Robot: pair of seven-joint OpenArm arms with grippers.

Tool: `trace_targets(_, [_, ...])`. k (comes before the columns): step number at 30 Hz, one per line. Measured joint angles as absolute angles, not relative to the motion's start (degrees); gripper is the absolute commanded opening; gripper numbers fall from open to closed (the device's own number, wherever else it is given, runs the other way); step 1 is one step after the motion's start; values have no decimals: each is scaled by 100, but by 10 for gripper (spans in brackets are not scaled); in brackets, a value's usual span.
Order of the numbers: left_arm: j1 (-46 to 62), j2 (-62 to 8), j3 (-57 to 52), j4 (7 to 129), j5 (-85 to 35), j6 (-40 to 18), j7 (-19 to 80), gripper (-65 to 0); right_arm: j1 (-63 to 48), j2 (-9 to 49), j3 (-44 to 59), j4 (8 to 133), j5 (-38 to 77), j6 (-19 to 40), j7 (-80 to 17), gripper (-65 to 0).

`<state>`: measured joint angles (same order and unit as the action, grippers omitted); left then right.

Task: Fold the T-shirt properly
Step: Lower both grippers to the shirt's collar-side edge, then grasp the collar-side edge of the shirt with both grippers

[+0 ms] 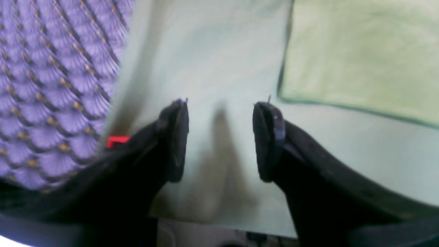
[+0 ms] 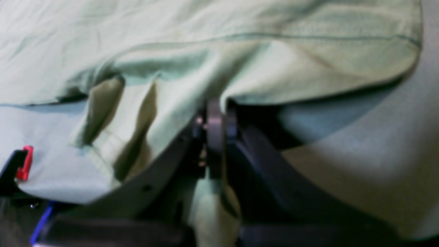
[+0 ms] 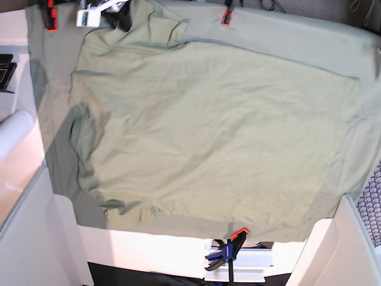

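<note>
The pale yellowish sage-green T-shirt [image 3: 208, 125] lies spread and wrinkled over the grey-green tablecloth [image 3: 309, 30]. My right gripper [image 2: 214, 103] is shut on a hemmed edge of the T-shirt [image 2: 205, 41] and lifts a fold of it. In the base view this gripper [image 3: 104, 13] is at the shirt's far-left corner. My left gripper [image 1: 223, 106] is open and empty over bare tablecloth [image 1: 212, 51] near the table's edge. The T-shirt [image 1: 360, 58] lies to its upper right, apart from the fingers. The left gripper does not show in the base view.
Red clamps [image 3: 226, 16] [image 3: 50, 15] pin the tablecloth at the far edge, and a blue and orange clamp [image 3: 229, 247] at the near edge. A red clamp [image 1: 116, 140] sits beside my left gripper. Purple patterned floor [image 1: 51, 85] lies beyond the table's edge. A white roll [image 3: 15, 131] lies at the left.
</note>
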<state>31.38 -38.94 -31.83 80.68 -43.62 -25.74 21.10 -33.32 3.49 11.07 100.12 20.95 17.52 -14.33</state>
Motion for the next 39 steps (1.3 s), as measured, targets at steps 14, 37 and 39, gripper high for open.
trace_targets(14, [1621, -3889, -2403, 6320, -5717, -3208, 2851, -314, -3317, 346, 1107, 10009, 1986, 1754, -1439, -650])
trace_targets(37, [1619, -3889, -1603, 6490, -5994, -3826, 2875, -406, -3317, 346, 1107, 10009, 1986, 1754, -1439, -650])
trace_targets(39, [1619, -3887, -1601, 6488, -5957, -3824, 2921, -549, -3317, 346, 1105, 10009, 1986, 1754, -1367, -650])
